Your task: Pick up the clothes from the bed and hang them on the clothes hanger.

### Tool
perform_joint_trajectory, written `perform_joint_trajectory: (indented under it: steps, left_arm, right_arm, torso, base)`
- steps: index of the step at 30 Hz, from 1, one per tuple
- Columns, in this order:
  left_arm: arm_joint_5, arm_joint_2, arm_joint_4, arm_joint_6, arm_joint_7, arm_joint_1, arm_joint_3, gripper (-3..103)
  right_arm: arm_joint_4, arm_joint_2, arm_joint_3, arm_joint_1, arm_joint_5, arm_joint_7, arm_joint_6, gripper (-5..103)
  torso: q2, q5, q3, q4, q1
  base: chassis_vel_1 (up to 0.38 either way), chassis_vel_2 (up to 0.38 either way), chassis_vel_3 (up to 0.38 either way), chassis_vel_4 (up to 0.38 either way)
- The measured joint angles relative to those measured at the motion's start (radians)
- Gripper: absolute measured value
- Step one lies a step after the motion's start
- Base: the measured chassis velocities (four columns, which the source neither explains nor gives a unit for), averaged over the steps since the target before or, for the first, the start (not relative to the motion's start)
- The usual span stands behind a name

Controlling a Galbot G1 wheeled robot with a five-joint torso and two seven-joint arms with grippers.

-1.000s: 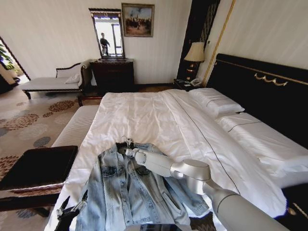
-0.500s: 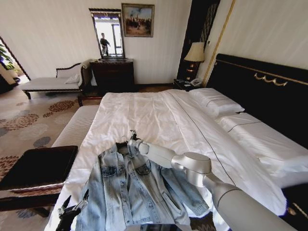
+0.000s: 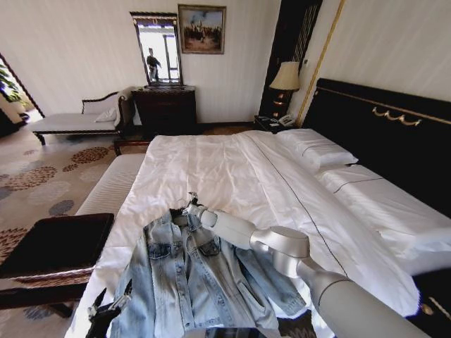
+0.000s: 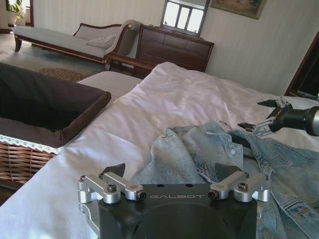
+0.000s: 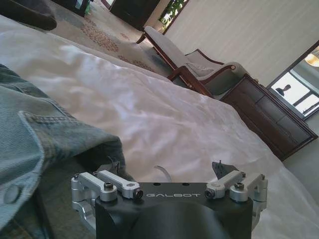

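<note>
The clothes, a light-blue denim jacket (image 3: 194, 282), lie spread front-up at the foot of the bed (image 3: 232, 169). My right arm reaches in from the lower right, and its gripper (image 3: 191, 205) hovers open at the jacket's collar. In the right wrist view a thin pale hook (image 5: 162, 173), apparently the clothes hanger's, lies on the sheet between the spread fingers (image 5: 222, 168), beside the denim collar (image 5: 45, 144). The left wrist view shows the jacket (image 4: 209, 154) and the right gripper (image 4: 266, 119) beyond it. My left gripper (image 3: 109, 308) hangs open, low beside the bed's near-left corner.
A dark-lined wicker basket (image 3: 49, 246) stands close on the left, with a pale padded bench (image 3: 106, 190) along the bed's side. White pillows (image 3: 317, 148) and the black headboard (image 3: 380, 127) are on the right. A chaise (image 3: 70, 120) and dresser (image 3: 165, 109) stand by the far wall.
My right gripper has risen a little, still over the jacket's collar. The left gripper has sunk slightly.
</note>
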Motion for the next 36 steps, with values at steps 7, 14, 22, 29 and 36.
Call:
perform_joint_trajectory:
  steps: [7, 14, 22, 29, 36]
  left_arm:
    - [-0.001, -0.008, -0.007, -0.001, 0.000, 0.007, -0.001, 100]
    - [-0.012, -0.007, -0.007, -0.007, 0.001, 0.012, -0.002, 100]
    - [-0.020, -0.004, -0.013, -0.007, 0.002, 0.011, -0.009, 100]
    - [-0.024, -0.004, -0.009, -0.007, 0.002, 0.009, -0.006, 100]
    - [-0.022, -0.006, -0.007, -0.008, 0.003, 0.004, 0.003, 100]
  right_arm:
    - [0.026, 0.000, 0.030, -0.054, -0.047, 0.021, -0.010, 100]
    - [0.035, 0.000, 0.034, -0.068, -0.041, 0.036, -0.016, 100]
    - [0.051, 0.000, 0.038, -0.071, -0.021, 0.052, -0.016, 100]
    - [0.074, 0.001, 0.054, -0.068, -0.006, 0.062, -0.044, 100]
    - [0.118, -0.001, 0.071, -0.082, 0.027, 0.086, -0.061, 100]
  torso:
    - [0.000, 0.0000, 0.000, -0.0001, 0.000]
    - [0.000, 0.0000, 0.000, -0.0003, 0.000]
    - [0.000, 0.0000, 0.000, 0.0002, 0.000]
    - [0.000, -0.0003, 0.000, 0.0002, 0.000]
    - [0.000, 0.0002, 0.000, -0.0007, 0.000]
  base:
    - [0.000, 0.000, 0.000, 0.000]
    - [0.015, 0.017, -0.014, -0.018]
    - [0.112, 0.132, -0.117, -0.142]
    - [0.055, 0.095, -0.039, -0.074]
    - [-0.041, -0.034, 0.016, 0.010]
